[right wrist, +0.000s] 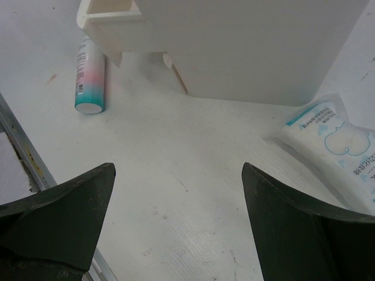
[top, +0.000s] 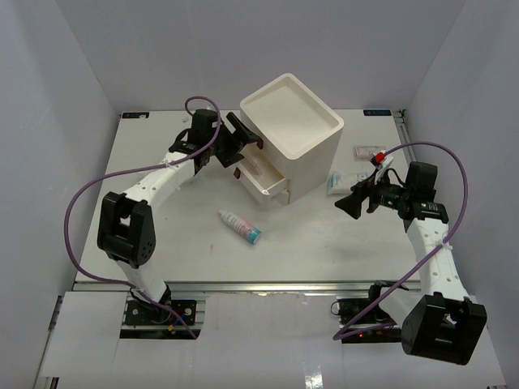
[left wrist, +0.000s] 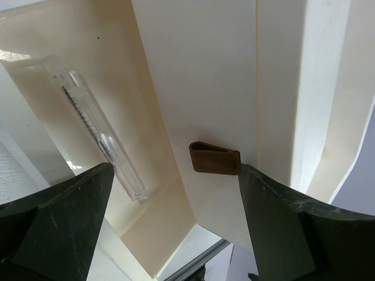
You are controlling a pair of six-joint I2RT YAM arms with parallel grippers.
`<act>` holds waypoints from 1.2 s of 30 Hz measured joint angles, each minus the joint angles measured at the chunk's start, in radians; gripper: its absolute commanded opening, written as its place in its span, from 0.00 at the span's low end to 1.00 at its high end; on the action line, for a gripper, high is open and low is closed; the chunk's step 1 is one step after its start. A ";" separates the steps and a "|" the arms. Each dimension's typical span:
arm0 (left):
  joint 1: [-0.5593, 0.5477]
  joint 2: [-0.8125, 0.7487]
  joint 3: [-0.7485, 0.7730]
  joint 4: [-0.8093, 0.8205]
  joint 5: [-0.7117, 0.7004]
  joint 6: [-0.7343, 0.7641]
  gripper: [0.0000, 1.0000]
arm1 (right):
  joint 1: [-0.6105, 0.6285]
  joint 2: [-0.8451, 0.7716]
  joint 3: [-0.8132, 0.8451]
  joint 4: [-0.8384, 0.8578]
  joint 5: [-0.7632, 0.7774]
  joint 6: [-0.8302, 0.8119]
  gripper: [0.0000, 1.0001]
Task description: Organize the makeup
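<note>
A white tube with a teal cap (top: 240, 226) lies on the table in front of the cream drawer box (top: 293, 130); it also shows in the right wrist view (right wrist: 89, 79). A blue-print sachet (top: 344, 181) and a pink-print sachet (top: 369, 152) lie to the right of the box. The blue-print sachet also shows in the right wrist view (right wrist: 335, 146). My left gripper (top: 246, 150) is open and empty at the box's left front, with the dark red knob (left wrist: 214, 158) between its fingers. The lower drawer (top: 264, 180) is pulled out, with a clear flat item (left wrist: 99, 126) inside. My right gripper (top: 349, 203) is open and empty over the table. No sponges show.
The box (right wrist: 252, 47) stands mid-table, its open drawer jutting toward the front. A metal rail (top: 268, 285) runs along the table's near edge. Grey walls close in the left, right and back.
</note>
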 measured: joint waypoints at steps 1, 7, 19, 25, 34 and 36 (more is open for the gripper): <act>0.000 -0.005 -0.001 -0.001 0.000 0.003 0.98 | 0.000 0.000 0.000 0.000 0.001 0.000 0.95; -0.001 -0.123 -0.042 -0.010 -0.005 0.079 0.98 | -0.003 0.002 0.000 0.001 0.025 -0.005 0.95; -0.001 -0.623 -0.439 0.086 0.072 0.405 0.96 | -0.009 0.154 0.064 0.032 0.242 0.102 0.96; -0.001 -0.831 -0.601 0.085 0.060 0.594 0.98 | -0.009 0.339 0.279 0.094 0.516 0.340 0.93; -0.002 -0.974 -0.756 0.105 -0.012 0.691 0.98 | -0.008 0.721 0.634 0.054 0.857 0.570 0.90; -0.002 -0.981 -0.757 0.111 -0.020 0.698 0.98 | -0.001 0.787 0.704 0.044 0.925 0.580 0.90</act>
